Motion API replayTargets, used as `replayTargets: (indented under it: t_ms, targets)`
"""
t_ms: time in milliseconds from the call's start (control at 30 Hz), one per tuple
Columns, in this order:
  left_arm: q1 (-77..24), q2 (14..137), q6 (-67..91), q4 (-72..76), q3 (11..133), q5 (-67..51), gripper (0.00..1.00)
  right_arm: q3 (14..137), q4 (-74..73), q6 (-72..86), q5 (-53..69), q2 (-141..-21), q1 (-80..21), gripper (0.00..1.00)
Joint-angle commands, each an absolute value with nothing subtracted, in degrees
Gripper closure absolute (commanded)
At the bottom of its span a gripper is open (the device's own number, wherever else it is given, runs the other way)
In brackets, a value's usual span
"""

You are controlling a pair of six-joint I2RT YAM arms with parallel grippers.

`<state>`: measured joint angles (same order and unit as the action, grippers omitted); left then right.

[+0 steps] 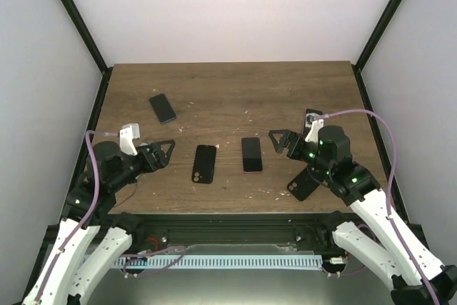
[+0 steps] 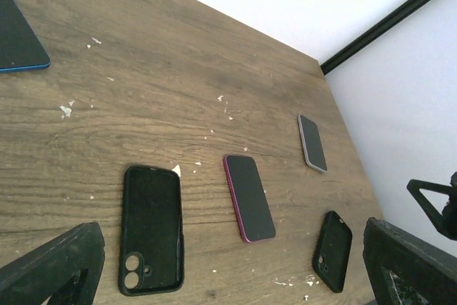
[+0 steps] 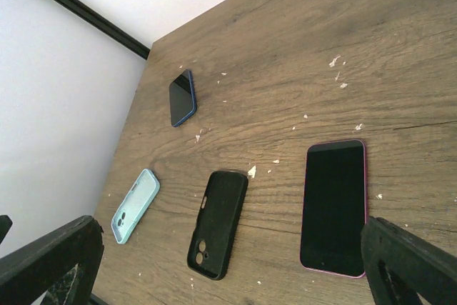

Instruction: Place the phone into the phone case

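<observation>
Three phones and three cases lie flat on the brown wooden desk (image 1: pixel 228 83), none touching another. The phones are a black-screened phone with a pink rim (image 1: pixel 251 154) at the middle, a blue-rimmed phone (image 1: pixel 162 108) toward the far left, and a grey-rimmed phone (image 2: pixel 312 142) at the right. The cases are a matte black phone case (image 1: pixel 204 164) just left of the pink-rimmed phone, a second black case (image 1: pixel 303 183) at the near right, partly under the right arm, and a light blue case (image 3: pixel 134 205) at the near left.

The left fingers (image 2: pixel 53 266) are spread wide, holding and touching nothing. The right fingers (image 3: pixel 410 262) are also spread wide and hold nothing.

The pink-rimmed phone lies screen up, dark and unlit. The matte black case beside it lies roughly parallel to it, its camera cut-out at the near end.
</observation>
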<state>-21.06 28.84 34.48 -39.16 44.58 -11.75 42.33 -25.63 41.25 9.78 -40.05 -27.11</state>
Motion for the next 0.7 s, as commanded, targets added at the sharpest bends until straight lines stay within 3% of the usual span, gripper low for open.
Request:
replayTargets:
  t_ms: [0, 400, 667]
  targets:
    - [-21.2, 28.8, 35.1, -39.1, 46.5, -10.7, 0.0, 43.3, -25.9, 41.5, 8.8, -39.2, -26.5, 0.0]
    - [-21.3, 32.2, 36.5, -39.5, 45.6, -7.7, 0.01, 42.2, -25.5, 41.1, 8.7, -39.7, -26.6, 0.0]
    - [-21.2, 45.9, 35.8, -39.3, 44.8, -8.8, 0.09, 42.2, -27.0, 39.3, 11.6, -44.1, -26.5, 0.0]
